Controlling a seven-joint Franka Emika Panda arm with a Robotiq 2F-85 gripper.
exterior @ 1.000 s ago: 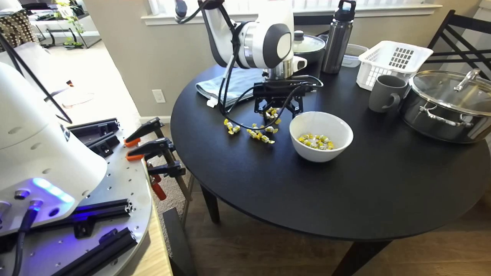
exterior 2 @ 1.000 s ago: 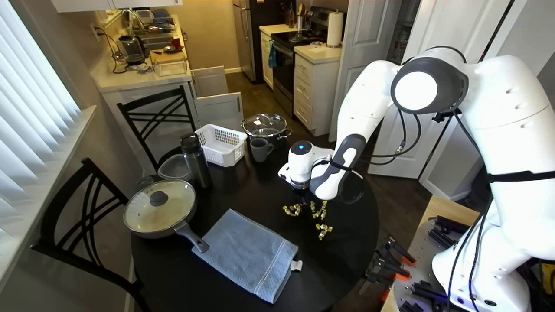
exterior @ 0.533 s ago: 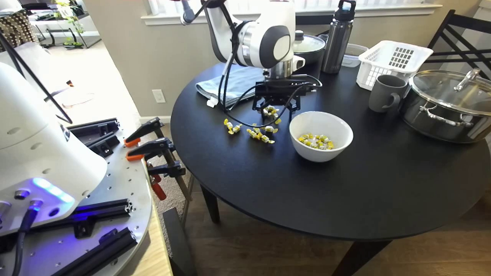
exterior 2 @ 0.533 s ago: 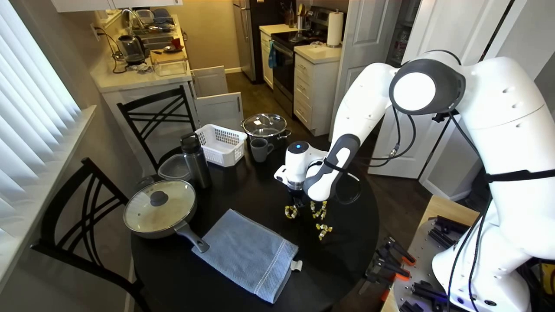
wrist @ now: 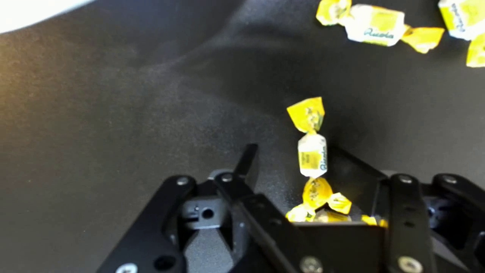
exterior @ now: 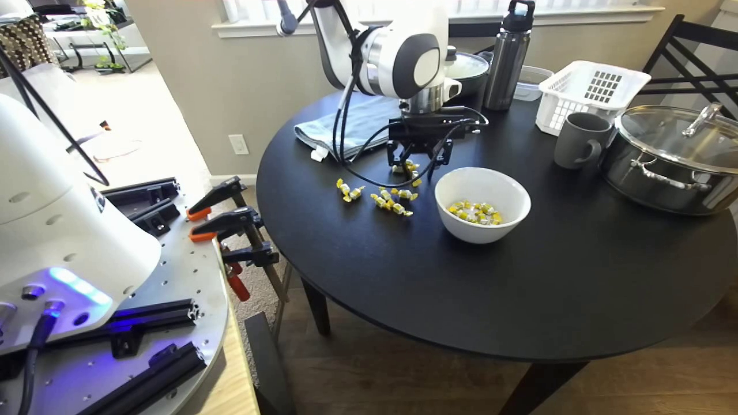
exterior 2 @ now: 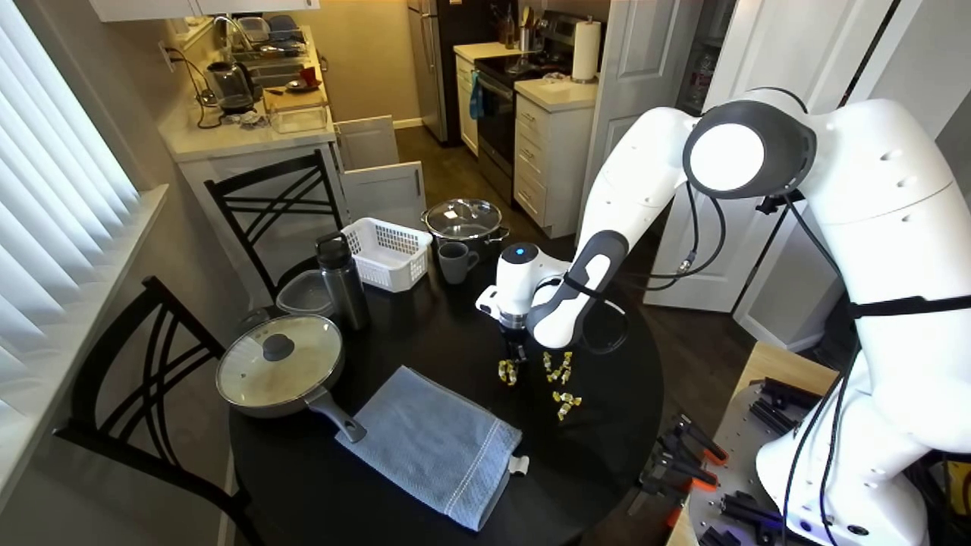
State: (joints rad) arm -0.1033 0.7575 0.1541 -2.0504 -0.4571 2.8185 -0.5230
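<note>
straddling twist-wrapped candy point(wrist: 313, 156), angular claw point(wrist: 291, 151), round table point(exterior: 576, 288)

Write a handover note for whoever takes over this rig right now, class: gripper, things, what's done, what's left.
Gripper: open, one jaw on either side of a wrapped candy, not gripping it.
Things: the bowl stands on the table; loose candies lie near it.
Done: several candies are in the bowl.
Left: the loose ones on the table, and the one between the jaws.

In an exterior view, the bowl point(exterior: 481, 234) blocks passage just right of the gripper point(exterior: 416, 171), candies point(exterior: 398, 208) its near left; the table point(exterior: 548, 288) is blocked at near right.
</note>
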